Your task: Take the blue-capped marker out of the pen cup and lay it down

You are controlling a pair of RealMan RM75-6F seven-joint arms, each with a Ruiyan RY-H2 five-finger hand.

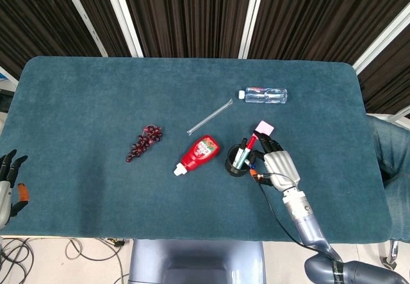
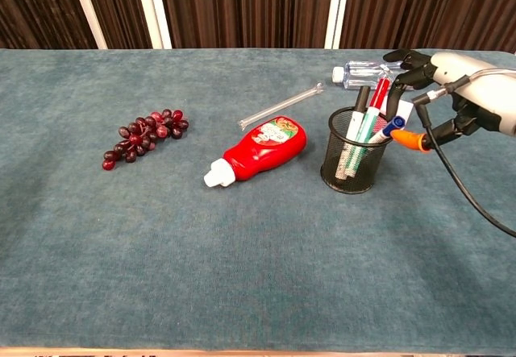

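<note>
step: reach for grasp | marker (image 2: pixel 389 128) leans in cup (image 2: pixel 352 163), blue cap above right rim, so reachable from that side | right hand (image 2: pixel 456 91) beside cup, fingers apart, thumb tip near cap, nothing held | left hand (image 1: pixel 8 184) idle off surface (image 1: pixel 83 104) edge, open

R hand (image 2: pixel 459 79) hovered w/ fingers (image 2: pixel 403 56) spread, holding nothing; L hand (image 1: pixel 8 184) sat open at edge.

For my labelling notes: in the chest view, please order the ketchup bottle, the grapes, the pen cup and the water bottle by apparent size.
1. ketchup bottle
2. grapes and pen cup: look alike
3. water bottle: smallest, but farthest away and partly hidden
</note>
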